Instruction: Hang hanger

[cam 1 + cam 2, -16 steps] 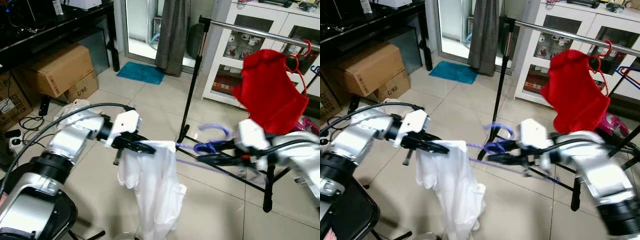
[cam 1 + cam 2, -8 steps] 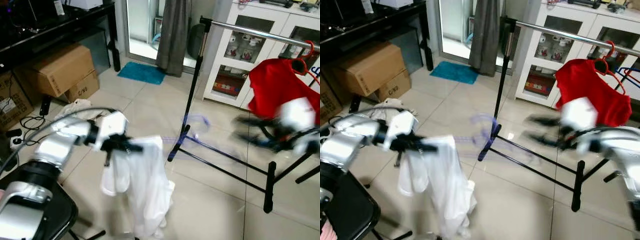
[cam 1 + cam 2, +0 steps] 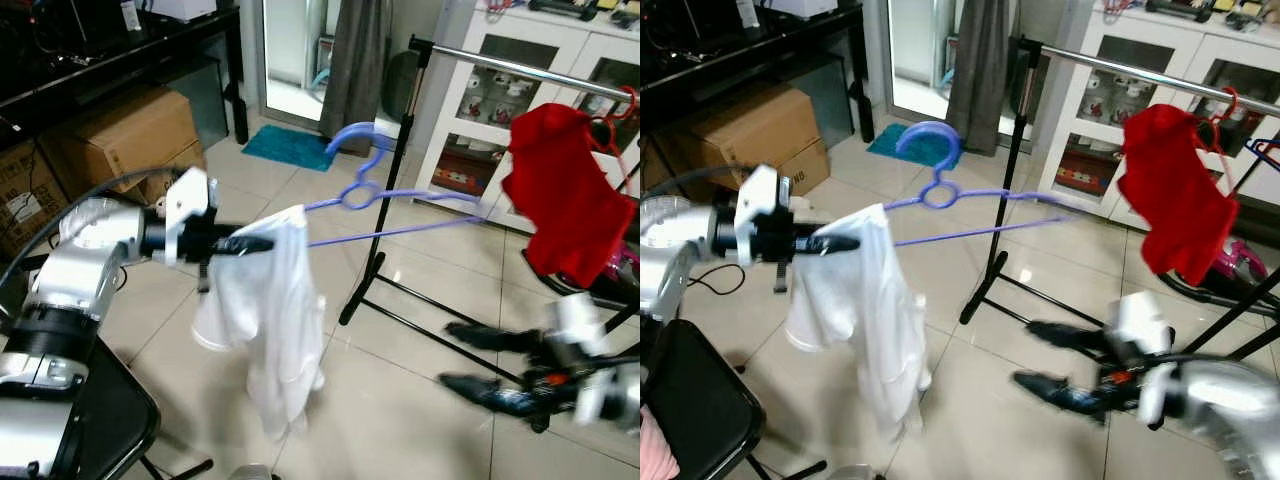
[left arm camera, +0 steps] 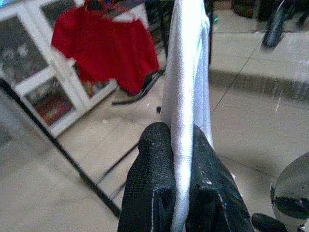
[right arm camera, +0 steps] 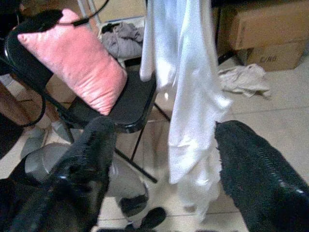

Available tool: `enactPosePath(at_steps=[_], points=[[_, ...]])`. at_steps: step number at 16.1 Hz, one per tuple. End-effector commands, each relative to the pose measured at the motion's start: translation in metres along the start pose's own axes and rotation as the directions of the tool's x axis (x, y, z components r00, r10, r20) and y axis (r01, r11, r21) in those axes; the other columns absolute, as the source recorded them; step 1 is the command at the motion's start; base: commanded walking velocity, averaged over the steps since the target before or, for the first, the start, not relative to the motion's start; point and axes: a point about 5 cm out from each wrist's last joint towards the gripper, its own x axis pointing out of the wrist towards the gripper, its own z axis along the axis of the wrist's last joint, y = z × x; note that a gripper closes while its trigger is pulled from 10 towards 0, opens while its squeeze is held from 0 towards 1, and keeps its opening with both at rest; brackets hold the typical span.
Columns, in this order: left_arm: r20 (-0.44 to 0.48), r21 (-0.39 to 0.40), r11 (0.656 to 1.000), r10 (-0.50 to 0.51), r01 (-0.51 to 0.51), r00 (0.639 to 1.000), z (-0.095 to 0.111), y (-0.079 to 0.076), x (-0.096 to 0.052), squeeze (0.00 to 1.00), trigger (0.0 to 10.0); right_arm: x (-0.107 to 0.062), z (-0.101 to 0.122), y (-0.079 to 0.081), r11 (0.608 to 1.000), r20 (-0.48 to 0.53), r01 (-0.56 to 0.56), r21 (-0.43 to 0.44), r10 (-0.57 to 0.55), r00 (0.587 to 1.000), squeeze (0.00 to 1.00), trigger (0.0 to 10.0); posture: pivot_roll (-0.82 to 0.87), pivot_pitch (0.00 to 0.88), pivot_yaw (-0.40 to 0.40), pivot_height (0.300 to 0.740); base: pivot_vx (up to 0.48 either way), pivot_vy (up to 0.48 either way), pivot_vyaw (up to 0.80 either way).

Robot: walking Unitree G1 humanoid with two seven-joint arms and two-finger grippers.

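Observation:
My left gripper (image 3: 262, 243) is shut on the shoulder of a white shirt (image 3: 272, 320), which hangs from one end of a purple hanger (image 3: 372, 196). The hanger is held out level, its hook (image 3: 350, 138) pointing up, short of the clothes rack's metal bar (image 3: 520, 66). In the left wrist view the black fingers (image 4: 153, 179) pinch the white fabric (image 4: 187, 72). Low on the right my right gripper (image 3: 462, 362) is blurred and open, clear of the hanger. Through its wide-apart fingers (image 5: 87, 159) I see the shirt (image 5: 186, 82). A red garment (image 3: 565, 190) hangs on the bar.
The rack's black upright and floor legs (image 3: 372, 270) stand between the two arms. Cardboard boxes (image 3: 120, 135) sit under a dark desk at the left. A black chair (image 5: 125, 104) with a pink cushion (image 5: 72, 58) stands close by me. A white cabinet (image 3: 480, 120) is behind the rack.
My right gripper has let go of the hanger, opened and swung down to the right. The left gripper has lifted the hanger and shirt, and the hook now points up.

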Motion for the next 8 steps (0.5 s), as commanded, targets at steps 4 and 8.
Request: enactPosePath(at_steps=[4,8], points=[[0.100,0.058,0.976,-0.216,0.211,0.971,0.040,-0.008,0.013,0.00,0.0,0.039,-0.014,-0.033,0.957,0.028,0.290,-0.013,-0.290,0.957,1.00,10.0,0.09,0.000,-0.022,0.740,0.000,0.000,0.00],[0.161,0.058,0.958,-0.288,0.282,0.944,0.064,-0.008,0.012,0.00,0.0,0.061,-0.014,-0.025,0.966,0.121,0.245,0.077,-0.253,0.960,1.00,10.0,0.09,0.000,-0.016,0.740,0.000,0.000,0.00]])
